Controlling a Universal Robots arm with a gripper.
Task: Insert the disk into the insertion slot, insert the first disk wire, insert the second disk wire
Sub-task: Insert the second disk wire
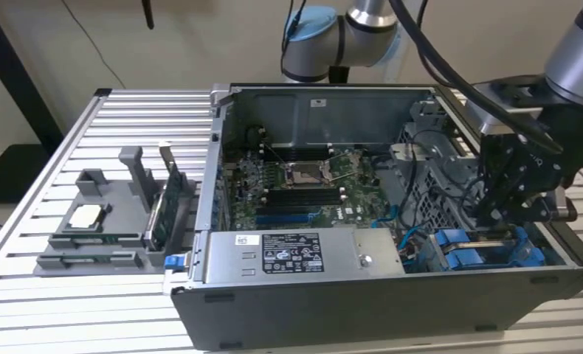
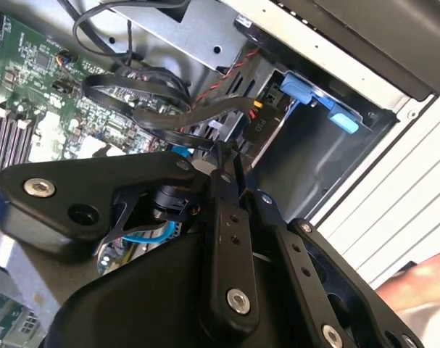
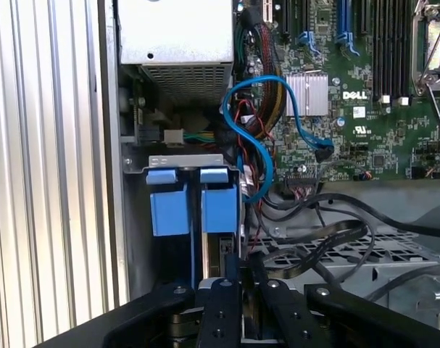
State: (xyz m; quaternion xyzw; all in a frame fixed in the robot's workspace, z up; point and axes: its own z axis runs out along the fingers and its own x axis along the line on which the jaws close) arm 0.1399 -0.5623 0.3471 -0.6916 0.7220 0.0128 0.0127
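The tool (image 1: 495, 221) hangs low inside the open computer case (image 1: 390, 295), at the exterior view's right, directly over the insertion slot (image 1: 488, 251) with its blue rails, placed there to work in that bay. Its fingers are nearly closed, most likely pinching something. The disk cannot be made out; blue carrier tabs (image 3: 194, 206) sit in the slot.

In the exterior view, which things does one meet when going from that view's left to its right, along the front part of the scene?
Grey holder with small parts → upright green card → grey labelled power supply box → blue drive carriers → gripper, lowered into the case above the carriers.
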